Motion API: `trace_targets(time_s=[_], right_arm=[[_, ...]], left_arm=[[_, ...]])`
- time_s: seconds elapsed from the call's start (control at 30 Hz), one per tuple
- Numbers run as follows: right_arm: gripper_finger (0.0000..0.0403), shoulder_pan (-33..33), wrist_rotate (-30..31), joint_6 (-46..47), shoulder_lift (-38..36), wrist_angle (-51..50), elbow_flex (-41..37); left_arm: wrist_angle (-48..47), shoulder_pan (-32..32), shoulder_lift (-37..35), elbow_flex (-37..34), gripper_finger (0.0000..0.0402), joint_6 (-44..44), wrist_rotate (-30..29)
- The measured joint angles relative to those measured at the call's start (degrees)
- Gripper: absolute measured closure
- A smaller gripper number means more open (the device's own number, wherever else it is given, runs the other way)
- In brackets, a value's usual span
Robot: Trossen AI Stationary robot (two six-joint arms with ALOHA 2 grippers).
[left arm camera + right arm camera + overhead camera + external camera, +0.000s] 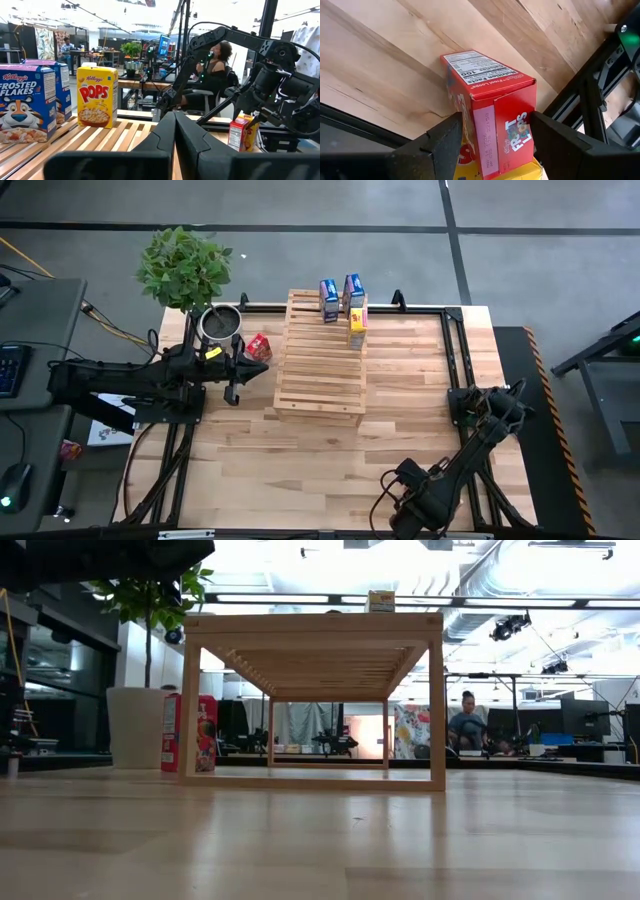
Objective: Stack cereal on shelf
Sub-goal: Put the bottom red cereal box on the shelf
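The slatted wooden shelf (320, 370) stands mid-table. On its far end stand two blue cereal boxes (329, 300) (353, 290) and a yellow one (357, 320); the left wrist view shows them too (20, 107) (96, 97). A red box (258, 347) stands on the table left of the shelf. My right gripper (495, 130) hangs at the table's right (480, 408), shut on another red cereal box (490, 100), with a yellow box (520, 172) beside it. My left gripper (175, 135) (237, 375) waits shut, left of the shelf. My right gripper pinches the red box between its two fingers, one finger (445, 142) on one side and the other (550, 140) on the opposite side (532, 120), near the box's upper end. The fingers come steeply from above. The left wrist view shows the box (239, 135) upright, low by the table.
A potted plant (185, 268) stands at the far left. Black frame rails (455, 350) run along the table's right side. Bare planks (300, 470) lie between the shelf and the near edge. People sit in the room beyond.
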Motion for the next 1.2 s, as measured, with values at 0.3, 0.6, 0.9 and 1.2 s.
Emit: trace_targets(time_s=[0.3,0.6,0.9,1.2], right_arm=[[0.0181,0.0,-1.0,1.9,-1.4,-0.1,0.0],[0.0180,-0.4,1.8,1.4,-1.5,-0.4,0.0],[0.0180,-0.7,2.2,1.5,-1.5,-0.4,0.0],[0.0180,-0.9,1.7,0.6,-1.5,-0.6,0.0]], left_arm=[[0.0,0.0,0.0,0.0,0.0401,0.0,0.0],[0.0,0.0,0.0,0.0,0.0401,0.9,0.0],[-0.1,0.0,0.0,0.0,0.0401,0.0,0.0],[-0.1,0.0,0.0,0.0,0.0401,0.0,0.0]])
